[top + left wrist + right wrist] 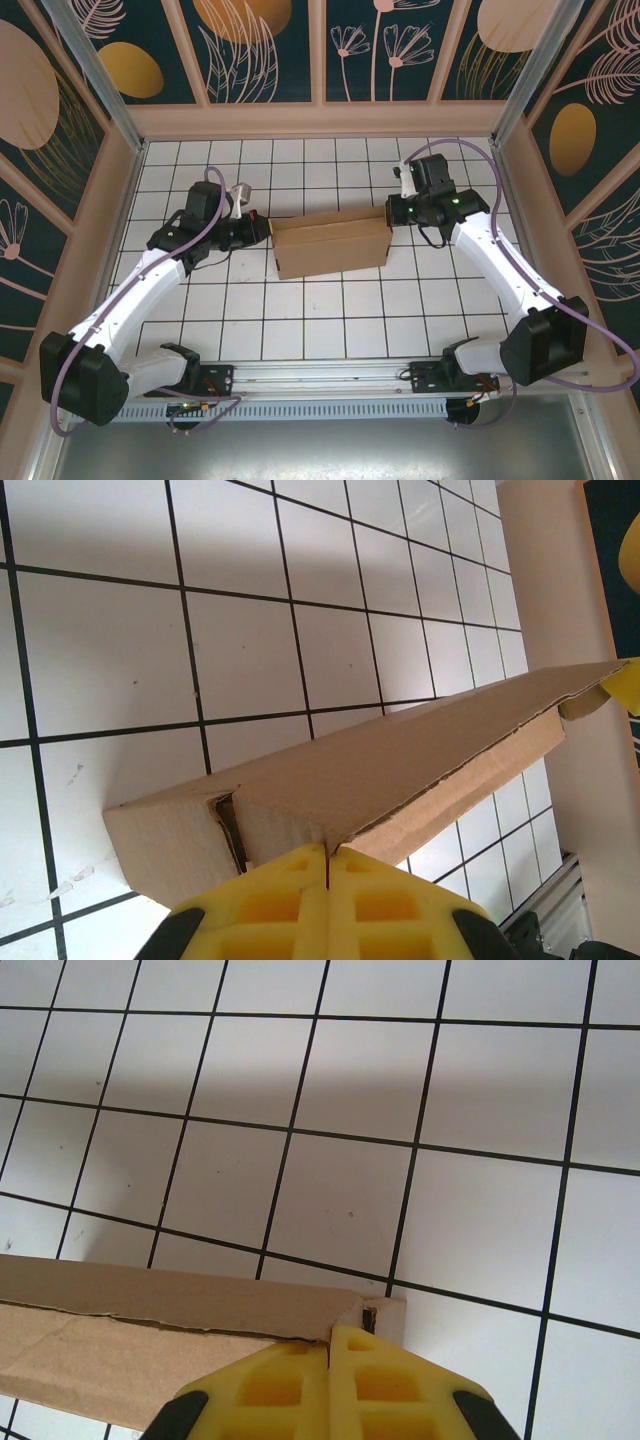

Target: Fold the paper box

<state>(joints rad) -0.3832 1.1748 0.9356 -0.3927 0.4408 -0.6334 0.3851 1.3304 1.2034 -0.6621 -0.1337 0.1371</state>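
The paper box (pixel 330 245) is plain brown cardboard, folded into a shallow closed shape, and is held up above the middle of the gridded table. My left gripper (pixel 262 228) is shut, its tips against the box's left end. In the left wrist view the yellow fingertips (pixel 327 848) meet at the lid's edge, with the box (pixel 400 760) stretching away to the right. My right gripper (pixel 392 212) is shut too and touches the right end. Its tips (pixel 329 1330) sit at the top corner of the box (pixel 150 1305). I see no cardboard clearly between either pair of fingers.
The white gridded tabletop (pixel 300 330) is fenced by tan walls at the left (pixel 110 210), back (pixel 320 120) and right (pixel 525 200). A metal rail (pixel 330 385) with both arm bases runs along the near edge.
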